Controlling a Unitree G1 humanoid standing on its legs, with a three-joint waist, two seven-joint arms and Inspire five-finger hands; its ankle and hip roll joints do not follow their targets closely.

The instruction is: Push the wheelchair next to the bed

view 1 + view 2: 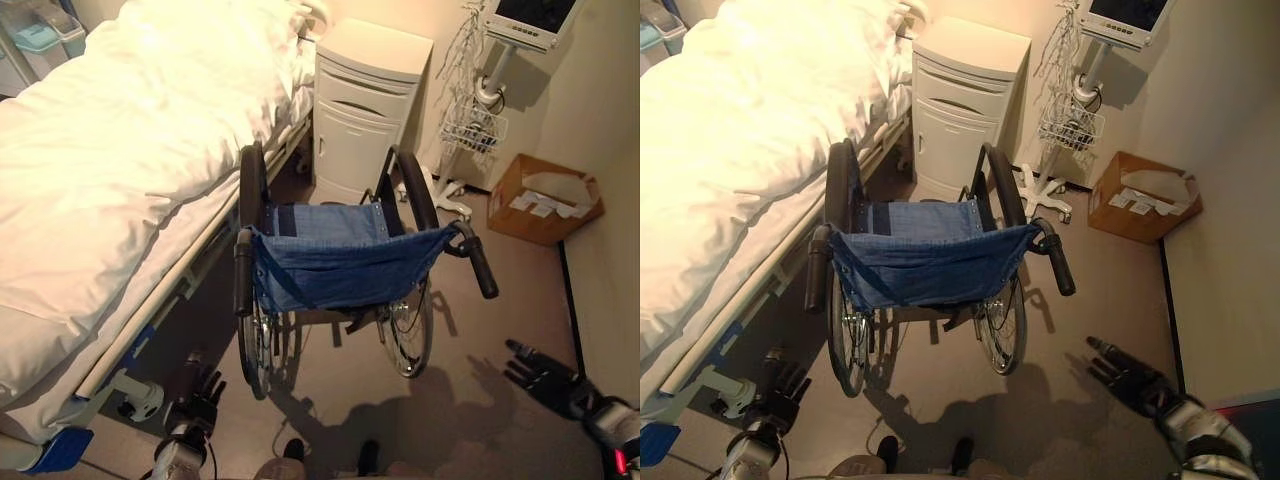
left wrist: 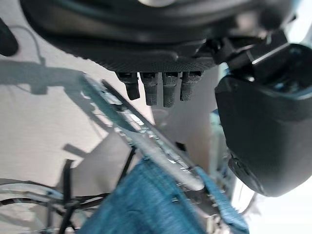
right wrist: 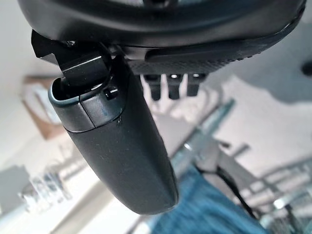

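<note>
The black-framed wheelchair with a blue fabric back (image 1: 340,262) stands just beside the white-quilted hospital bed (image 1: 110,170), facing a white bedside cabinet (image 1: 365,110). Behind it, apart from its black push handles, the left robot hand (image 1: 200,392) and right robot hand (image 1: 540,375) hang with relaxed, empty fingers.

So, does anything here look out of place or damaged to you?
Nothing looks damaged or spilled. The wheelchair stands upright beside the bed, opened to full width, its blue seat fabric sagging. Both hands, left hand and right hand, are open and off its handles.
</note>
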